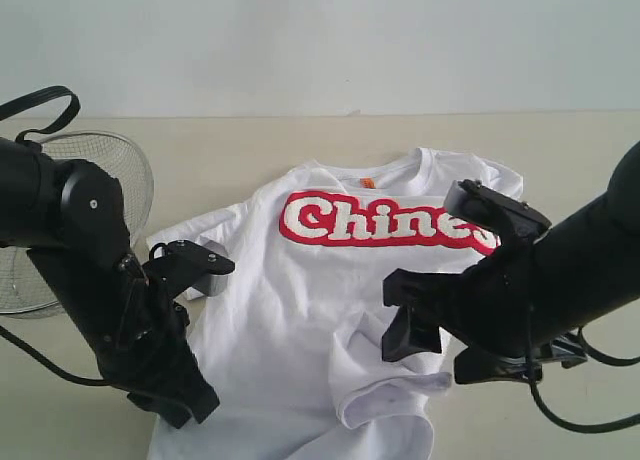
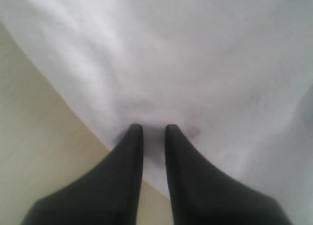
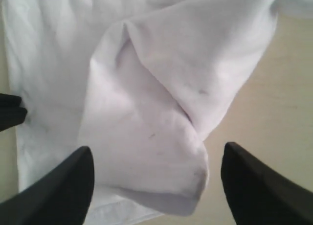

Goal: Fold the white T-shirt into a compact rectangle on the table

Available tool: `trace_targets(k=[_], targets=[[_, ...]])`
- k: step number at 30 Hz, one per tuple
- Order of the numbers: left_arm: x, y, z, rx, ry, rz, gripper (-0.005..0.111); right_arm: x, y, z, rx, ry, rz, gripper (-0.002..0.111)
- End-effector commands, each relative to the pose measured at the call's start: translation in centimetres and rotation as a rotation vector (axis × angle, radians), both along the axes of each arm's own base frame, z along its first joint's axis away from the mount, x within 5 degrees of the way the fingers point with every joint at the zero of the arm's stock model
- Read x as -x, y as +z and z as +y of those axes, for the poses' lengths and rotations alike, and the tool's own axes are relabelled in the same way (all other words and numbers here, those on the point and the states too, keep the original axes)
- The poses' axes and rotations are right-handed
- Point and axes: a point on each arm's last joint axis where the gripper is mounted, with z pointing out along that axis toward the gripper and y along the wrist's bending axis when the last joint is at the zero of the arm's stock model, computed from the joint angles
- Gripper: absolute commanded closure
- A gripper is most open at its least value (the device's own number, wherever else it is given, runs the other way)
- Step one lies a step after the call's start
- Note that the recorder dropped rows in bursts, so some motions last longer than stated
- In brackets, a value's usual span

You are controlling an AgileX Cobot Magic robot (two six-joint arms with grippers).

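Note:
The white T-shirt [image 1: 300, 300] lies chest-up on the table [image 1: 560, 160], its red "Chinese" lettering [image 1: 370, 220] and orange neck tag [image 1: 367, 182] showing. Its right side is folded inward into a rumpled flap [image 3: 146, 137]. My left gripper [image 1: 190, 405] sits low at the shirt's left lower edge. In the left wrist view its fingertips [image 2: 154, 129] are nearly together, pinching puckered cloth [image 2: 195, 54] at the hem. My right gripper [image 1: 400, 315] hovers over the folded flap with its jaws wide apart [image 3: 156, 149] and nothing between them.
A round wire-mesh basket [image 1: 100, 170] stands at the far left behind the left arm. Bare beige tabletop [image 3: 279, 88] runs beside the flap and along the shirt's left edge [image 2: 34, 137]. A pale wall rises behind the table.

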Motion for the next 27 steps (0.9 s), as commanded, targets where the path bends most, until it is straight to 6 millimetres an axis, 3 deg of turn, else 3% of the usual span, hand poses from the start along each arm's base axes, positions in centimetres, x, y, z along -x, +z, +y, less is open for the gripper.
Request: trace_targets(k=[1, 10, 20, 25, 27], targets=[[0.1, 0.4, -0.2, 0.001, -0.001, -0.005, 0.091, 0.7, -0.9, -0.6, 0.001, -0.081, 0.014, 0.042], [0.1, 0.4, -0.2, 0.001, 0.004, -0.006, 0.091, 0.7, -1.0, -0.2, -0.119, -0.181, 0.007, 0.042], [0.1, 0.4, -0.2, 0.001, 0.003, -0.004, 0.091, 0.5, -3.1, 0.0, -0.089, -0.156, 0.088, 0.042], [0.1, 0.4, -0.2, 0.001, 0.004, -0.006, 0.091, 0.4, -3.1, 0.2, -0.108, -0.142, 0.069, 0.042], [0.1, 0.4, -0.2, 0.001, 0.004, -0.006, 0.091, 0.3, -3.0, 0.3, -0.122, -0.143, 0.059, 0.048]])
